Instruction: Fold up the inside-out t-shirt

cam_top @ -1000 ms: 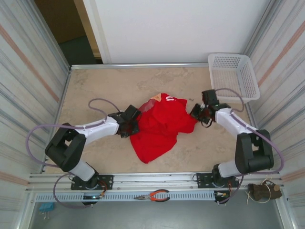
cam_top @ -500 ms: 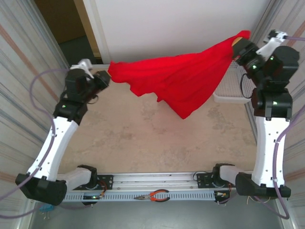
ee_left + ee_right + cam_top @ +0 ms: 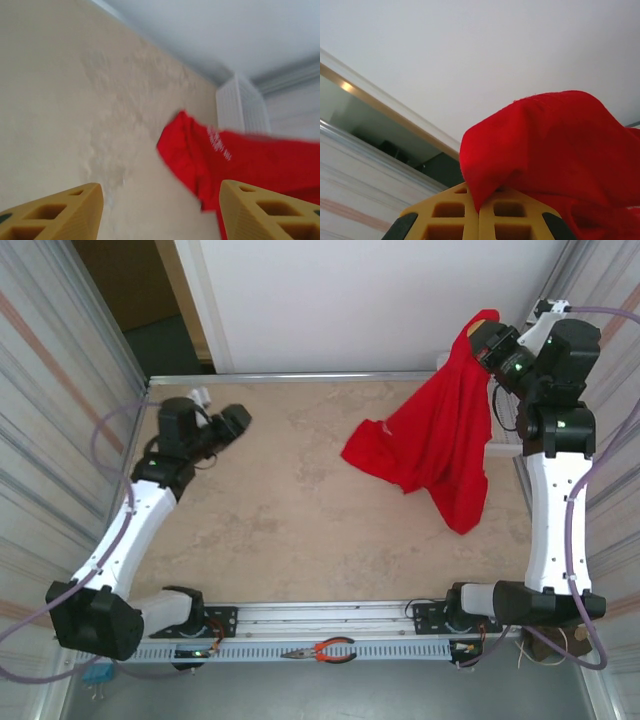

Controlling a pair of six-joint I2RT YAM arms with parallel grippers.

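While the t-shirt (image 3: 440, 440) hangs, right jaws clamp it.

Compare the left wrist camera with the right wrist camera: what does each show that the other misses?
Left wrist: the beige marbled tabletop, the white slatted plastic basket, and the left gripper open, holding nothing. Right wrist: the right gripper shut on a fold of cloth, against a white wall. Both: the bright red cloth t-shirt.
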